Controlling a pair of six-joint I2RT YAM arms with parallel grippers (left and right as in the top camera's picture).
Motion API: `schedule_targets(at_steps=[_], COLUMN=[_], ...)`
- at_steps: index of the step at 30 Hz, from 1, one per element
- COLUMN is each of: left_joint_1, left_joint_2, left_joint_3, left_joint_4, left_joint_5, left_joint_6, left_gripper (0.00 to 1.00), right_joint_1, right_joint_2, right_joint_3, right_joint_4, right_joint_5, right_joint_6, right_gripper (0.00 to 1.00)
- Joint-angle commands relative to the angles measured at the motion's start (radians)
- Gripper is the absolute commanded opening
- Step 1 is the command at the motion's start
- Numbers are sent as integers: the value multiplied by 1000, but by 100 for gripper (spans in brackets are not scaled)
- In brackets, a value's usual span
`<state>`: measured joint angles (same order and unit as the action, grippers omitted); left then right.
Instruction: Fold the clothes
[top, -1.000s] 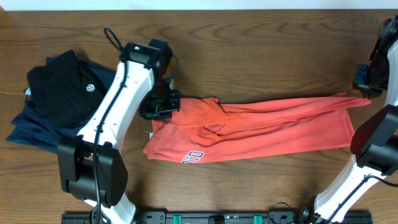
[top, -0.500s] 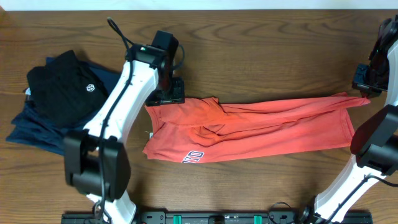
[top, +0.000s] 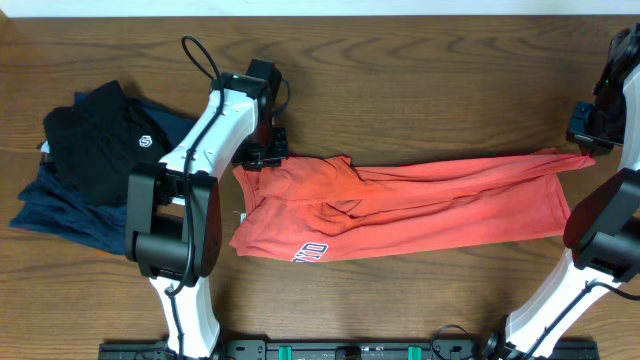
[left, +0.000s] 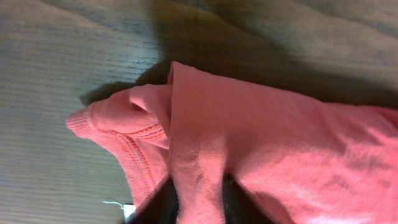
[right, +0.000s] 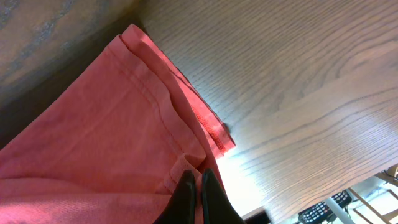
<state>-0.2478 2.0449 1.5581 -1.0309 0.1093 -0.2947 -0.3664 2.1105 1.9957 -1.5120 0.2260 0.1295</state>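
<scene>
The coral-red T-shirt (top: 430, 205) lies stretched out in a long band across the table, with dark-and-white lettering (top: 310, 250) at its lower left. My left gripper (top: 262, 155) is at the shirt's upper left corner. In the left wrist view its fingers (left: 198, 202) are closing on a fold of the red fabric (left: 280, 143), beside the ribbed collar and a white tag (left: 127, 208). My right gripper (top: 588, 143) holds the shirt's far right end. In the right wrist view its fingers (right: 198, 190) are shut on the hem (right: 93, 124).
A black garment with a small white logo (top: 110, 140) lies on a navy blue garment (top: 60, 205) at the left. Bare wooden table (top: 430, 90) lies behind the shirt. A black rail (top: 350, 350) runs along the front edge.
My left arm has swung and its gripper has shifted slightly up at the shirt's upper left corner. The shirt and the right arm have stayed in place.
</scene>
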Motion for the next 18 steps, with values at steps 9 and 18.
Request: schedule_targets(at_steps=[9, 18], left_joint_1=[3, 6], left_joint_2=[-77, -368], left_joint_3=[15, 20], left_joint_4=[-98, -203], left_joint_5=[10, 10], left_joint_6=[51, 53], left_gripper=[6, 6], right_joint_1=[-7, -7], right_joint_2=[5, 5], right_joint_3=[-2, -2], right_joint_4=[2, -26], right_joint_5=[7, 41], right_joint_6=[12, 12], right_gripper=[1, 1])
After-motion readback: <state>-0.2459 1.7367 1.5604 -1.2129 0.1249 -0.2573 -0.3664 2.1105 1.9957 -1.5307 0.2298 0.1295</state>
